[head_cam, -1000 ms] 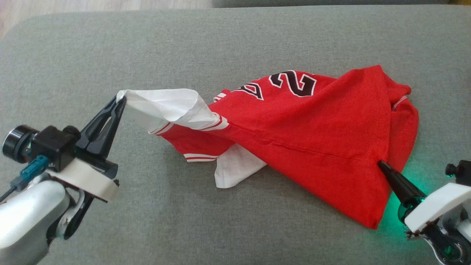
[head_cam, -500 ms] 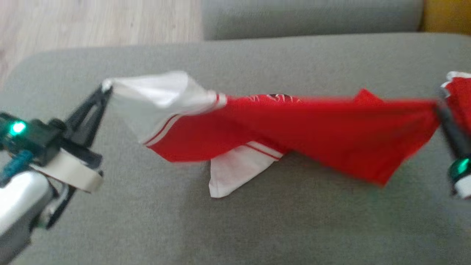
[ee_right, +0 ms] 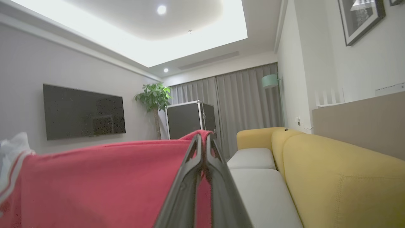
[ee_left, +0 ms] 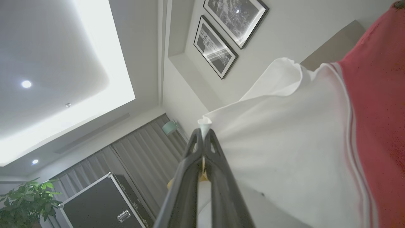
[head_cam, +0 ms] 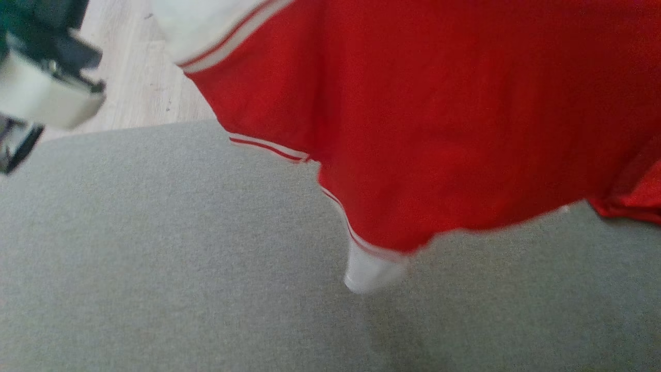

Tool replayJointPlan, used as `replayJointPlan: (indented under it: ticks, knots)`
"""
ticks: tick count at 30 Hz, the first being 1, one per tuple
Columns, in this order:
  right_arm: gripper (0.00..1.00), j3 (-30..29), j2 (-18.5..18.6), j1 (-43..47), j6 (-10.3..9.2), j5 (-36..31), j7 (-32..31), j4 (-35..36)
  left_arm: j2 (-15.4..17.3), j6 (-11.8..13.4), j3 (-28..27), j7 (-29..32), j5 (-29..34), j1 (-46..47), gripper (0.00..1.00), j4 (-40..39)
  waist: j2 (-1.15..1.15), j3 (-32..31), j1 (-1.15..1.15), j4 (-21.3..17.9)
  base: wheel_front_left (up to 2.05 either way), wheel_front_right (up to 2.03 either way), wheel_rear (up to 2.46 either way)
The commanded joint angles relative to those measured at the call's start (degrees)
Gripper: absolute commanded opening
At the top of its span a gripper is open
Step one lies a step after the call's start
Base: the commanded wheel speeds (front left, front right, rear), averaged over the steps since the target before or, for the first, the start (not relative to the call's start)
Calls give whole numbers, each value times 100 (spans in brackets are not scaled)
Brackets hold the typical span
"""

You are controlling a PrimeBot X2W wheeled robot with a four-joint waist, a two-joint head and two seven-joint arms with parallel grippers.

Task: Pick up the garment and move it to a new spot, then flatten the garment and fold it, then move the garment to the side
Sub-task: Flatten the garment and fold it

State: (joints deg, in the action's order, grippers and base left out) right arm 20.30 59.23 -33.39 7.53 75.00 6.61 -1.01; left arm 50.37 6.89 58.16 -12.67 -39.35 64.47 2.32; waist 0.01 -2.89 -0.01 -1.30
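The garment (head_cam: 439, 119), a red jersey with white sleeves and striped trim, hangs in the air above the grey cushion (head_cam: 155, 258), stretched across the upper head view. Its lowest white sleeve tip (head_cam: 369, 271) dangles close to the cushion. My left gripper (ee_left: 204, 134) is shut on a white sleeve edge (ee_left: 284, 133), fingers roughly level, tilted slightly upward. Its pale wrist body (head_cam: 46, 93) shows at the upper left of the head view. My right gripper (ee_right: 204, 139) is shut on a red edge of the garment (ee_right: 104, 177).
The grey cushion fills the lower head view, with pale wood floor (head_cam: 139, 77) beyond its far edge. The right wrist view shows a yellow sofa back (ee_right: 332, 171) with pale seats, a black case (ee_right: 186, 120), a plant and a wall screen.
Both grippers have risen, lifting the garment off the cushion until it hangs stretched between them. The head camera has shifted, so the whole view has moved.
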Motion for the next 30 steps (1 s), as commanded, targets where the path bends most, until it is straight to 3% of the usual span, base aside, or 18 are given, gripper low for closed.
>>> replayJointPlan:
  ticks: [1,8,14,17,23,26,30]
  knots:
    - [0,56,249,-165,-4,-153,-172,-36,64,-192,-271,98,89,409,0,181,-1,5,1,8,0,0,0]
    - [0,386,-76,-781,-4,-310,-582,-492,-400,-595,-158,154,163,880,0,898,-1,157,1,1,0,0,0]
    - [0,861,-774,-1855,-4,-785,-801,-1335,-938,-943,24,276,371,1502,0,2088,-1,931,1,32,0,0,0]
    - [0,976,-1022,-2530,-4,-1193,-650,-1750,-1237,-893,-65,123,618,2121,0,2585,-1,1454,1,111,0,0,0]
    - [0,1050,-1344,-3850,-4,-2073,161,-2552,-1785,-509,-438,-207,1111,3213,0,3228,-1,2230,1,297,0,0,0]
    - [0,1219,-1376,-4181,-4,-2278,397,-2727,-1871,-457,-682,-228,1277,3317,0,3088,-1,2510,1,367,0,0,0]
    - [0,1629,-1394,-4084,-4,-2265,532,-2860,-1772,-508,-955,-230,1439,2714,0,2595,-1,2789,1,413,0,0,0]
